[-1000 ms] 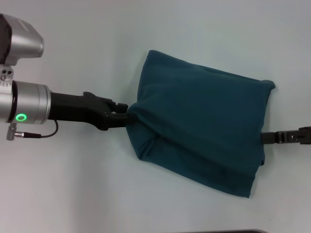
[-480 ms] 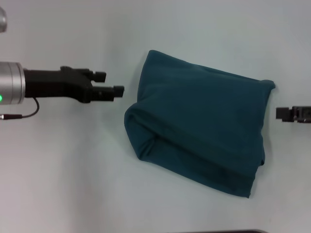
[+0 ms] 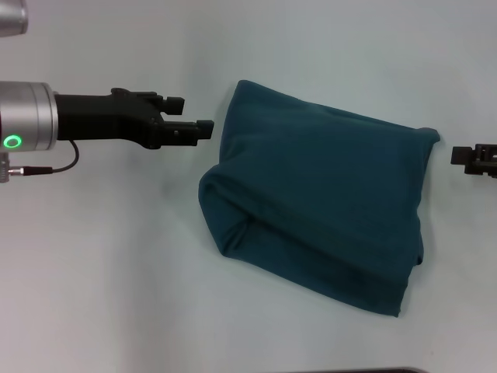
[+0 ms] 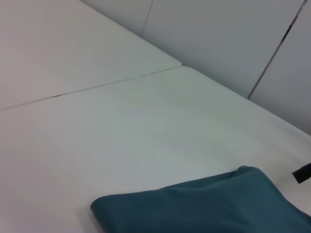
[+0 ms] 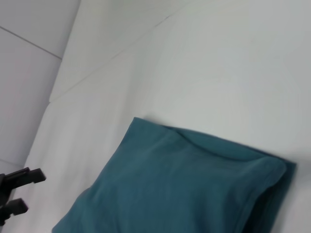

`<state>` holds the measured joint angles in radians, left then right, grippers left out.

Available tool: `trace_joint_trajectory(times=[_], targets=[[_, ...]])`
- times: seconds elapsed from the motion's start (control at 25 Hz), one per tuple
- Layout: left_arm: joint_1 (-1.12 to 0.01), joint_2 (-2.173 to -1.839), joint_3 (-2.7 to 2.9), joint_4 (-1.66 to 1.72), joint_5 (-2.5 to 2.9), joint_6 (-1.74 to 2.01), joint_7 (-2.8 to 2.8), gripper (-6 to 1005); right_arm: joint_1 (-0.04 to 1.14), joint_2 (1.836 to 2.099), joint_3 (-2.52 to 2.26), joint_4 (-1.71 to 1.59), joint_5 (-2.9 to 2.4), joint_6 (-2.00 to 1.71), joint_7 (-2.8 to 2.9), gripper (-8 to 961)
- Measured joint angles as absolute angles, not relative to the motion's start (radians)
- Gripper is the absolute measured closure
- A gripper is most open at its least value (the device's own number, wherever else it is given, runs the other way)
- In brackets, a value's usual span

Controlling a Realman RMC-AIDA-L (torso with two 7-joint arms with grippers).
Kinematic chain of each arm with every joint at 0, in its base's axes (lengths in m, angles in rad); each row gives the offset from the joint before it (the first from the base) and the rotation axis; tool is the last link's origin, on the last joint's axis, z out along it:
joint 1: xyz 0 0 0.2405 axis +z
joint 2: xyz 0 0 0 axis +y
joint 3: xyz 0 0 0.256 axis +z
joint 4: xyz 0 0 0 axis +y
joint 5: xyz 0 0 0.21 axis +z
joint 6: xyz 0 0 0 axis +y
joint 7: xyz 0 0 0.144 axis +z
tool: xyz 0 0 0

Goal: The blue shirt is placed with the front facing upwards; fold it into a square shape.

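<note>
White tabletop (image 3: 116, 295) fills nearly everything in front of the robot, with a thin seam running across it and pale wall panels (image 4: 233, 43) rising behind its far edge. On it lies the blue shirt (image 3: 318, 210), already folded down to a compact, roughly four-sided bundle that sits slightly askew, one corner pointing toward the near right. Its upper face is plain teal cloth with no lettering or collar showing. The side nearest the left arm is a soft rolled fold, puffed up a little rather than pressed flat, and a layered edge can be seen along the right side.

The left gripper (image 3: 194, 124) hangs just off the shirt's upper left corner, close to the cloth but apart from it. Its two black fingers are spread with a clear gap between them, and nothing is held there. The arm behind it reaches in from the left, a green ring lamp (image 3: 12, 141) glowing on its silver wrist section.

The right gripper (image 3: 475, 159) shows only as a small black tip at the right edge of the head view, a short way clear of the shirt's right corner. From that sliver I cannot tell whether its fingers are parted or together, though it does not seem to be carrying any cloth.
</note>
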<state>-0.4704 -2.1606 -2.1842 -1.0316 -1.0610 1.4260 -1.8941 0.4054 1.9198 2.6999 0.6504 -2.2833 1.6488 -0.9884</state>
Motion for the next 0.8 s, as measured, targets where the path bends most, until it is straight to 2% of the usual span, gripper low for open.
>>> trace_joint_trajectory(times=[0.68, 0.8], targets=[[-0.487, -2.161, -2.190, -1.011, -1.067, 1.420, -1.919, 224, 0.395, 1.916, 2.718, 0.678, -2.280, 1.614, -0.982, 257], [-0.487, -2.163, -2.190, -1.008, -1.069, 1.418, -1.916, 211, 0.406, 1.921, 2.717, 0.672, -2.283, 1.594, -0.979, 256]])
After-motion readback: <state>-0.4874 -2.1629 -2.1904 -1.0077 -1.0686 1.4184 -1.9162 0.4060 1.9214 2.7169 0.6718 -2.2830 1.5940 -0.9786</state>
